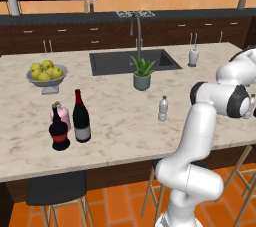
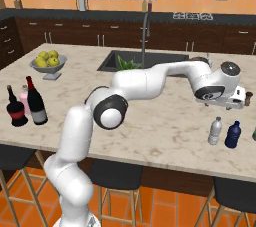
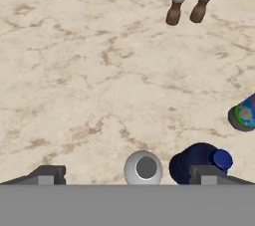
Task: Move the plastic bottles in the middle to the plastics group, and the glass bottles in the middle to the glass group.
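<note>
The tool hangs above the right part of the marble surface, and its two dark fingertips stand wide apart with nothing held between them. In the hand view, a clear plastic bottle with a pale cap stands just below the tool, between the fingertips but not touched by them. Just beside it stands a dark blue bottle with a blue cap. In the right base view the same clear bottle and the blue bottle stand upright side by side near the front edge of the surface, under the tool.

A second clear plastic bottle stands alone in the middle of the surface, in front of a small potted plant and well apart from the other groups.

At the left part of the surface the tall wine bottle with red foil neck stands upright, just beside the squat dark bottle with red label and the short pink bottle. Behind them is a bowl of lemons.

In the hand view, two brown shakers stand farther away on the surface, and one object with a green and blue top is cut by the right edge.
</note>
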Robot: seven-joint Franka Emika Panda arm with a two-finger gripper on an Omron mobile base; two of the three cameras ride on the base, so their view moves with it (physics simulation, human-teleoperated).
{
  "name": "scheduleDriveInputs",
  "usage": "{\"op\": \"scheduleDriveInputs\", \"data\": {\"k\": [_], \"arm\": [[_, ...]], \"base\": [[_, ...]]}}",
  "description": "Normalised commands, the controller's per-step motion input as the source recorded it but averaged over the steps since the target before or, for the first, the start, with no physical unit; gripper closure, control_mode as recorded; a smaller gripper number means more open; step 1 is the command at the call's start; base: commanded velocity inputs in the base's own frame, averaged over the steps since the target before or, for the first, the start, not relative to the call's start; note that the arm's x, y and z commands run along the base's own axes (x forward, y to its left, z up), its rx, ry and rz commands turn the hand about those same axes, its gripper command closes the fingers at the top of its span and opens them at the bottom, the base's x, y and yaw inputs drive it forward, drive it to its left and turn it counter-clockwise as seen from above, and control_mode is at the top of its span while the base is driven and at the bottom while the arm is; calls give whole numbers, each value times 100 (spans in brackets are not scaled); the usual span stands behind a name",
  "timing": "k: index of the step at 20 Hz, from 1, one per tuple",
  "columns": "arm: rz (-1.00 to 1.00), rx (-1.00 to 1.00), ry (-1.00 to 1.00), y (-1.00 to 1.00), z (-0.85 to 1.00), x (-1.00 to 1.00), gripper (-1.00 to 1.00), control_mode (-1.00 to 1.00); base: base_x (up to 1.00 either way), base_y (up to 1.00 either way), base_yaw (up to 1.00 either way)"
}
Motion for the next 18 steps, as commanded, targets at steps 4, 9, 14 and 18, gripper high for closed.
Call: {"op": "scheduleDriveInputs", "data": {"k": [4,9,14,18], "arm": [[4,0,-1,70,0,-2,-100,-100],[3,0,-4,82,-12,-1,-100,-100],[0,2,0,100,-14,0,-100,-100],[0,1,0,99,-1,0,-100,-100]], "base": [[0,0,0],[0,0,0],[0,0,0],[0,0,0]]}}
